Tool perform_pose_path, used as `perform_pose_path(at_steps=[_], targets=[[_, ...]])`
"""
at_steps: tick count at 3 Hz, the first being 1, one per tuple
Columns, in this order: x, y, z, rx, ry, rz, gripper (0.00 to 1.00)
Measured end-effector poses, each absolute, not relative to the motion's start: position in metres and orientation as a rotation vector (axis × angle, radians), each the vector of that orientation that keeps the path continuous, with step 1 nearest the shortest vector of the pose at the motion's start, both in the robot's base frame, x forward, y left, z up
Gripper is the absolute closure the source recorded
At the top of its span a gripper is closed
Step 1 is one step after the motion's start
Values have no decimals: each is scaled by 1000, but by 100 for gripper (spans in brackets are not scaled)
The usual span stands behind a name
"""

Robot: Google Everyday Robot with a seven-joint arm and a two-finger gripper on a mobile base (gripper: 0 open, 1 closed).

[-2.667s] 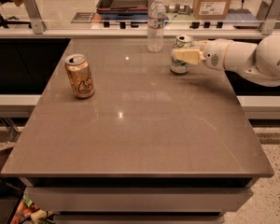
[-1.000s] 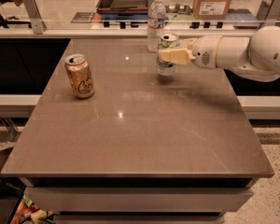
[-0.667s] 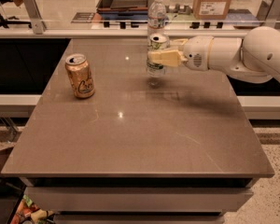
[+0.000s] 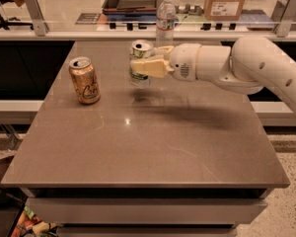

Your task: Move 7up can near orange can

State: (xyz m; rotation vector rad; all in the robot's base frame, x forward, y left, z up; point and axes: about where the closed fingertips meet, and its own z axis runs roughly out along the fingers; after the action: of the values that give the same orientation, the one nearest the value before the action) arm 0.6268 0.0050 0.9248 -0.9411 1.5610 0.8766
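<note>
The 7up can, white and green with a silver top, is held in my gripper a little above the table, its shadow below it. The gripper comes in from the right on a white arm and is shut on the can's side. The orange can, golden-orange with cursive white lettering, stands upright on the table's left part, to the left of the held can and apart from it.
A clear plastic water bottle stands at the table's far edge behind the gripper. The grey table has open surface in front. A rail with posts, a cardboard box and a tray lie beyond the table.
My gripper has lifted the 7up can from the table's right rear and carried it left, toward the orange can. The orange can and the bottle have not moved.
</note>
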Motion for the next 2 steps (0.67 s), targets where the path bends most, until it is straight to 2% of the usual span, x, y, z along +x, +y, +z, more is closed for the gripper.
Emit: perform_pose_path(at_steps=[2], targets=[[578,66,902,-1002,1569,866,100]])
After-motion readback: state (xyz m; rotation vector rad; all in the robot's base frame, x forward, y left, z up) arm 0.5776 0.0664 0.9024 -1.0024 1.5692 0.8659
